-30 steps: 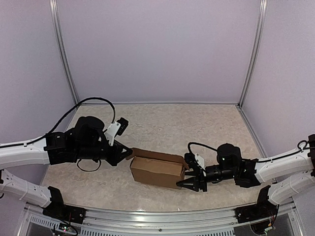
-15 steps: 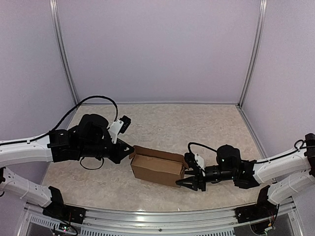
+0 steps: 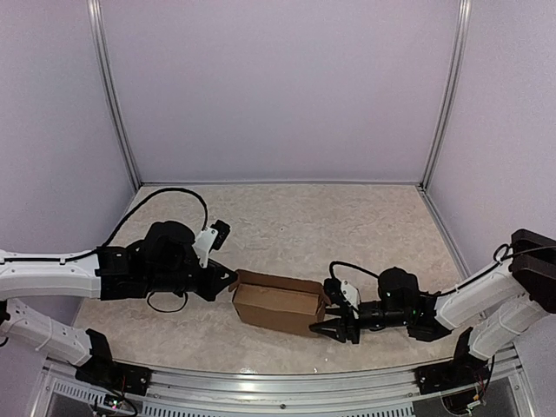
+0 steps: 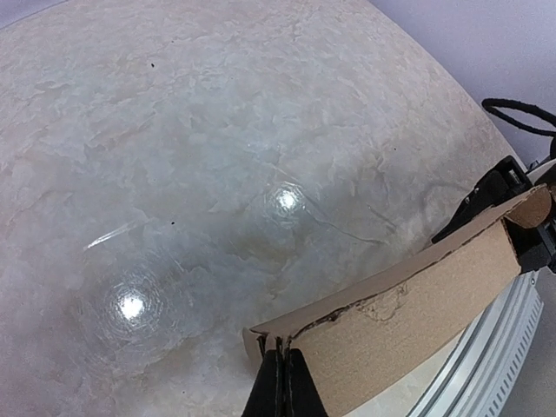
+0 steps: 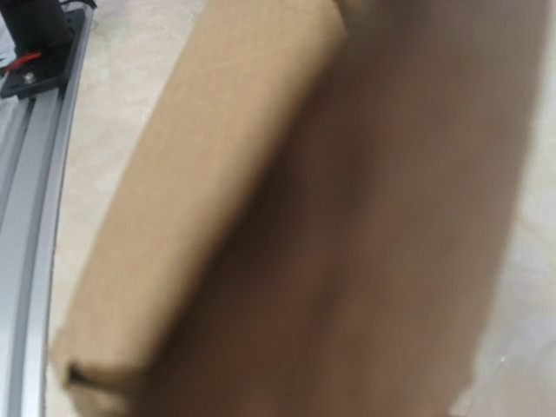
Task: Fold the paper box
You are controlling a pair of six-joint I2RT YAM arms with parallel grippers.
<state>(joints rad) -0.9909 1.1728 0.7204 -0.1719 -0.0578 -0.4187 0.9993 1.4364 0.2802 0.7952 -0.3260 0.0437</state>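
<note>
One paper box point(image 3: 276, 304), two arms, left arm point(image 3: 52, 276), right arm point(image 3: 469, 295), and one marbled table point(image 3: 330, 226).

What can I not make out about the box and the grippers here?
Right wrist view: the paper box fills it, blurred; the fingers are hidden.
Top view: whether the right gripper is open or shut; too small and dark.
Left wrist view: the box's lower part, cut off by the bottom edge.
</note>
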